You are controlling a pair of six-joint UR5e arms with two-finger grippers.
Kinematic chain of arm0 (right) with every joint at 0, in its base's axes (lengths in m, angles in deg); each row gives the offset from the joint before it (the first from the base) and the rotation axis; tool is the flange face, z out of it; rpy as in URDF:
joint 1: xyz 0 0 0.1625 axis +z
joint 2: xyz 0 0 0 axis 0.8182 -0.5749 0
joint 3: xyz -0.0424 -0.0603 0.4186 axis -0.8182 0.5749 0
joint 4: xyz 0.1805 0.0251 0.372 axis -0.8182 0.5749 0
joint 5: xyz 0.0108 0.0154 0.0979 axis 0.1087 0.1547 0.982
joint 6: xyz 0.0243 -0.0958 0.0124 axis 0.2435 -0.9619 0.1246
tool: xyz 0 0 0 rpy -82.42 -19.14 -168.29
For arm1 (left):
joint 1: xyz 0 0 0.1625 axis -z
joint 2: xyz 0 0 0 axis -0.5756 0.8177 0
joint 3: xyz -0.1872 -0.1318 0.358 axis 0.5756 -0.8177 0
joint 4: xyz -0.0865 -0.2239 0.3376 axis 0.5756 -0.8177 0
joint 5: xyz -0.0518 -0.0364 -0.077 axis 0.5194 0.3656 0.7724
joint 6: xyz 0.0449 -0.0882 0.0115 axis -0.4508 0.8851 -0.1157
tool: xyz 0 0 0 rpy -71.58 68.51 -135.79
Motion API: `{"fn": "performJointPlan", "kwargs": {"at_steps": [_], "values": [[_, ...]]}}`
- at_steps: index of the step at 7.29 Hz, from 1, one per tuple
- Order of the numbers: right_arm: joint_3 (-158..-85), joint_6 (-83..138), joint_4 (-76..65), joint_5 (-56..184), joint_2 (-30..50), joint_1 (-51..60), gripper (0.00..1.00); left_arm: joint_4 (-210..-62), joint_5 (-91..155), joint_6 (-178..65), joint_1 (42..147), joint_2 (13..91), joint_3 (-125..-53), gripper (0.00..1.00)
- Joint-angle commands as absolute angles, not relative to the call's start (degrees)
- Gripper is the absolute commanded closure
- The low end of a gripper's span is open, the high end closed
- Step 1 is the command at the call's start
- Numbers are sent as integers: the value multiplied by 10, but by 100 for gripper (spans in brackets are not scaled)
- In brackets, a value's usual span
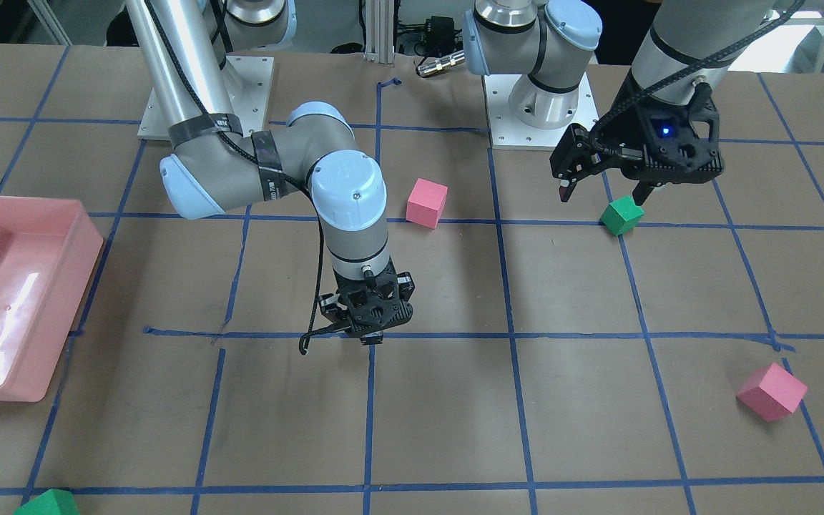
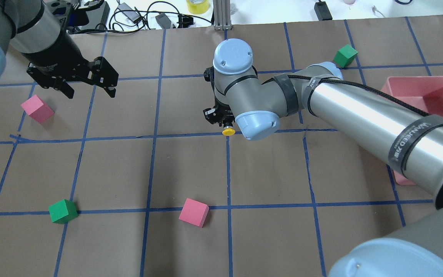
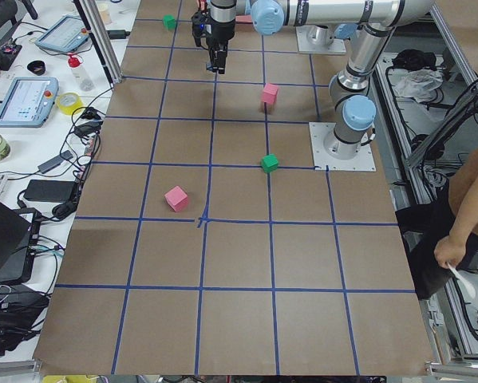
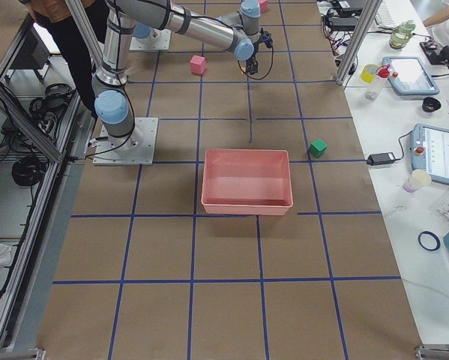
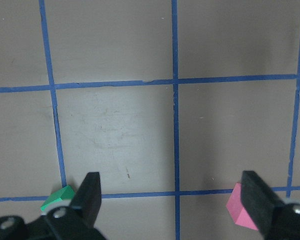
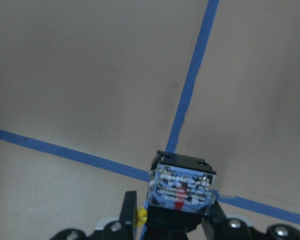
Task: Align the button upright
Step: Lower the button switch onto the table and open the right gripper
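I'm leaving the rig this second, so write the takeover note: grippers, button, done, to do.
Right gripper: jaws shut on the small push-button with yellow mushroom cap, black body and grey base block, low over the middle of the brown paper-covered table.
Left gripper: jaws open, holding nothing, hovering near a green cube.
Done: button grasped.
To do: set it cap-up on the table, release. Its present tilt I cannot tell.
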State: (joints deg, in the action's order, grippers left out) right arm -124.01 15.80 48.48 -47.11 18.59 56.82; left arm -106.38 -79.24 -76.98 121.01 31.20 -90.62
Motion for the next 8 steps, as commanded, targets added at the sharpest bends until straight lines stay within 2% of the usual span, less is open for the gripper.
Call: {"fn": "performJointPlan", "kwargs": {"at_steps": [1, 2, 3, 5, 6, 8], "values": [[-1241, 155, 516, -469, 216, 577, 100, -1064, -792, -770, 1210, 312, -906, 0], [-1241, 155, 516, -469, 218, 578, 100, -1063, -792, -770, 1211, 312, -906, 0], [-1241, 152, 520, -469, 216, 579, 88, -1062, -791, -770, 1211, 311, -906, 0], [-1248, 137, 519, -468, 216, 579, 34, -1065, -792, -770, 1212, 309, -905, 0], [-1254, 136, 520, -466, 213, 579, 0, -1072, -792, -768, 1212, 308, -905, 0], [-1248, 122, 511, -470, 190, 578, 0, -1081, -792, -770, 1212, 302, -906, 0]]}}
